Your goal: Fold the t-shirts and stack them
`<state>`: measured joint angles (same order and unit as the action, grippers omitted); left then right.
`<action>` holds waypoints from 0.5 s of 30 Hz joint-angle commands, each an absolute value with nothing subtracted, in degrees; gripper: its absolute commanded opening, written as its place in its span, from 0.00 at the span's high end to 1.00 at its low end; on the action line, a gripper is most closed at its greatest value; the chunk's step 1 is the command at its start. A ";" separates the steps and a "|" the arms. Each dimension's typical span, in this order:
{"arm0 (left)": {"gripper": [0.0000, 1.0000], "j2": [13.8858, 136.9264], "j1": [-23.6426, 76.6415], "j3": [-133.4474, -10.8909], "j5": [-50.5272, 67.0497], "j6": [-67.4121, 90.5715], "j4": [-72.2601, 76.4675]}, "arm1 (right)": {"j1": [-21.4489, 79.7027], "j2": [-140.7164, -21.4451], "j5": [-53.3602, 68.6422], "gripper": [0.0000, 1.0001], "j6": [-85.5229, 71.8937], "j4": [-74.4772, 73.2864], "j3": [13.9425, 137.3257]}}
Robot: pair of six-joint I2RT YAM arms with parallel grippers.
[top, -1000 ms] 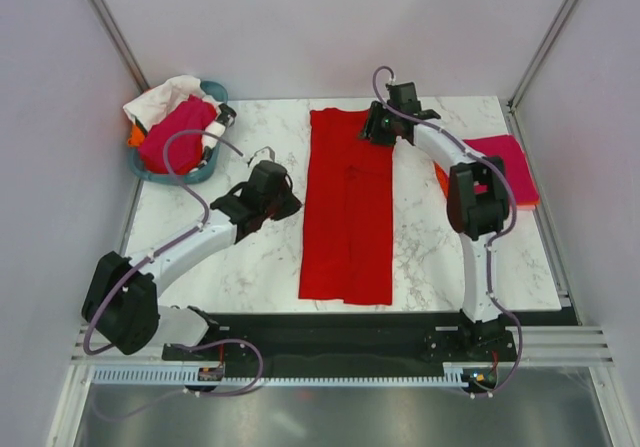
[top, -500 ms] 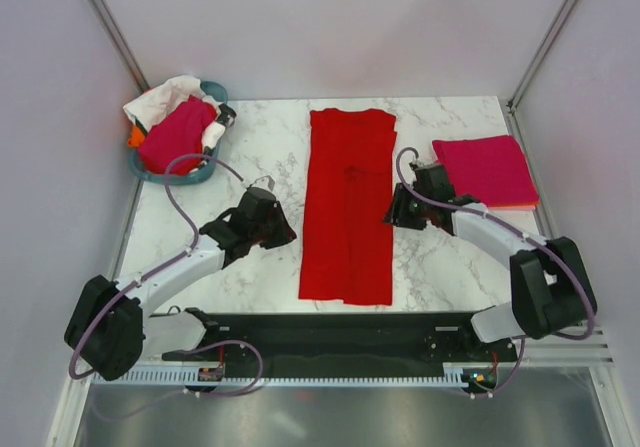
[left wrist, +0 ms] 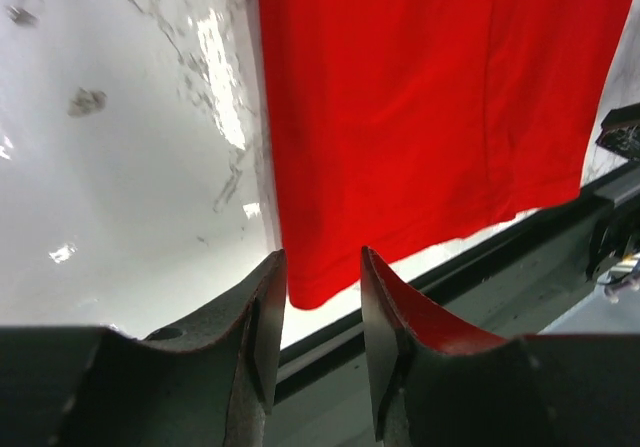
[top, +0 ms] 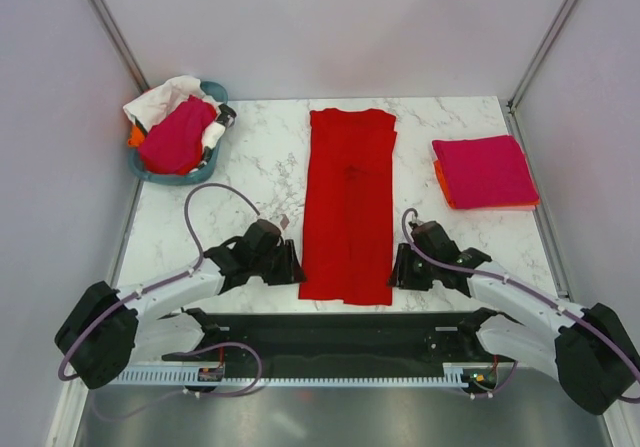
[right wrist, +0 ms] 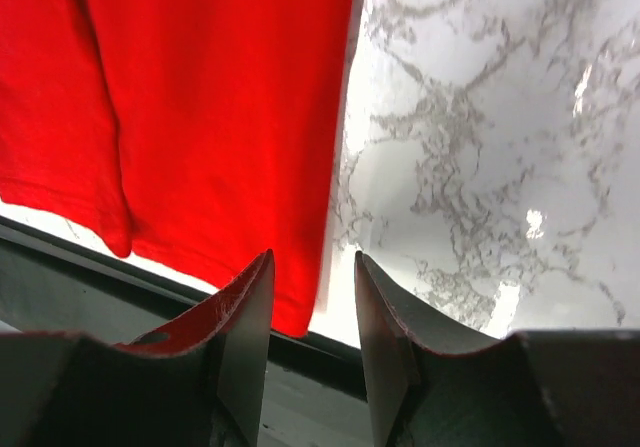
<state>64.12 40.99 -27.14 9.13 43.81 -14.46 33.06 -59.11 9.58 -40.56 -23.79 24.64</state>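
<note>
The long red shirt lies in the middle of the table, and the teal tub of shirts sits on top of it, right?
No. The top external view shows the teal tub at the table's far left corner, apart from the red shirt, which does lie in the middle.

A white surface (top: 250,167) with grey marble veining fills the middle of the booth, glossy enough to catch the light. At its far left corner sits a teal oval plastic tub (top: 196,176), its rim reaching just past the edge. A black strip (top: 340,327) runs along the near edge of the surface. In front of that lies a slotted white rail (top: 330,375), then a dull metal sheet (top: 330,417). Pale walls (top: 330,27) close in three sides, with slanting metal posts (top: 105,17) at the back corners.
</note>
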 commanded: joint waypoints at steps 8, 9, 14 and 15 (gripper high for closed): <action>0.57 62.14 43.50 -23.12 12.48 47.81 -12.30 | 34.89 -57.48 13.53 0.56 -42.89 -27.33 23.47; 0.57 62.14 43.42 -22.94 12.74 47.73 -12.39 | 34.89 -58.00 13.62 0.56 -42.63 -27.33 23.21; 0.58 63.54 43.42 -22.85 13.27 47.29 -12.39 | 35.07 -58.36 14.50 0.64 -42.63 -26.98 22.33; 0.58 63.72 43.50 -22.85 13.27 47.29 -12.31 | 35.07 -58.36 14.76 0.64 -42.63 -27.07 22.15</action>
